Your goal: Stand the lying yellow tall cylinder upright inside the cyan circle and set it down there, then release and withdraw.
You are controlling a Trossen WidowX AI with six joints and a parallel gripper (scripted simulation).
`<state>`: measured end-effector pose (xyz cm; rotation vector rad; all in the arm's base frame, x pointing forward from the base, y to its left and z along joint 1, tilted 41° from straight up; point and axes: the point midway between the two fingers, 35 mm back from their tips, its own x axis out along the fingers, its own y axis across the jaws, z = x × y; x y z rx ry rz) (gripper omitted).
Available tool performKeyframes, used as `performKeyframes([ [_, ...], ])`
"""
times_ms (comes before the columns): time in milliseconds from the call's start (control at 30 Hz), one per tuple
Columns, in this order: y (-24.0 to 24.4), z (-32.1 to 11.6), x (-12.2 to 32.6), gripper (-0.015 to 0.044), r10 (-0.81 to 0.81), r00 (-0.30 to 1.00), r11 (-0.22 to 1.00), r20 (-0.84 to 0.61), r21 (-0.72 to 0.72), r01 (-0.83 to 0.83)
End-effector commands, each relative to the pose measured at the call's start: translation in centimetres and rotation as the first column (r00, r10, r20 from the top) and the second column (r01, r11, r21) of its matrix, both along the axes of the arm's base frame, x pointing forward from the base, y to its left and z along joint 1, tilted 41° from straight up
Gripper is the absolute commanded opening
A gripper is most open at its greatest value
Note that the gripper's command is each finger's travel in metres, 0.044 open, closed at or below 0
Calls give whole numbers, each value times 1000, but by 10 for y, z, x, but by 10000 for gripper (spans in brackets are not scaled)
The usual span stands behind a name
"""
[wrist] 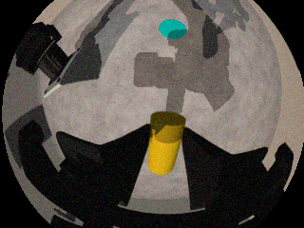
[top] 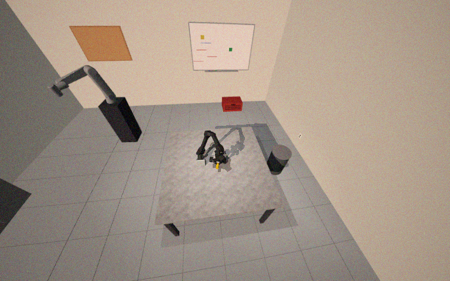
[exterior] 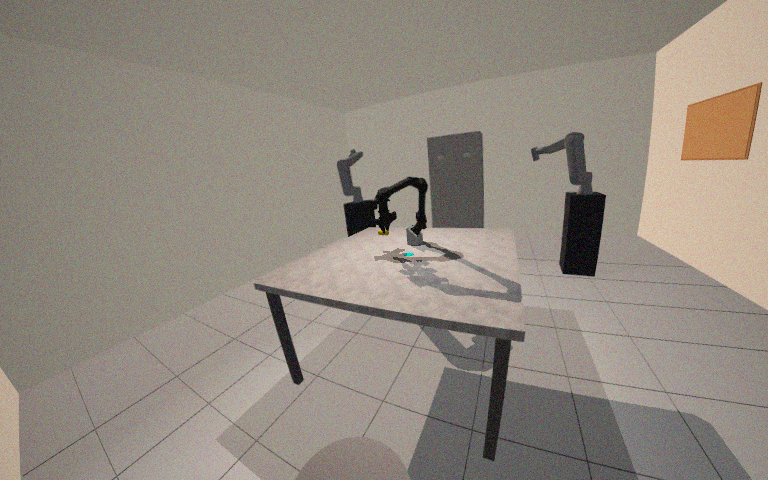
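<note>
Yellow cyl. (top: pixel 217 166) (exterior: pixel 383 232) (wrist: pixel 165 147) is held above the tbl. (top: pixel 215 195) (exterior: pixel 373 283) (wrist: pixel 111 123), tilt hard to tell. Blk. arm (top: pixel 207 133) (exterior: pixel 416 181) arches over the tbl. Gripper (top: pixel 217 162) (exterior: pixel 383 228) (wrist: pixel 166 129) is part-open, fingers clamped on both sides of cyl. Cyan circle (exterior: pixel 408 254) (wrist: pixel 171 28) lies apart from cyl., at 12 o'clock in wrist view, approx. 4 o'clock in ext. view.
</note>
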<state>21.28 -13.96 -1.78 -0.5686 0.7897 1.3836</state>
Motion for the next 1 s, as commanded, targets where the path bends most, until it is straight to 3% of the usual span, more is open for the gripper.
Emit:
performKeyframes([
  [0, 5, 8, 4, 105, -64, 996, 998, -59, -3, 64],
  [467, 24, 32, 17, 105, -319, 910, 947, -264, -49, 317],
  [967, 48, 58, 27, 105, -549, 705, 824, -450, -148, 547],
])
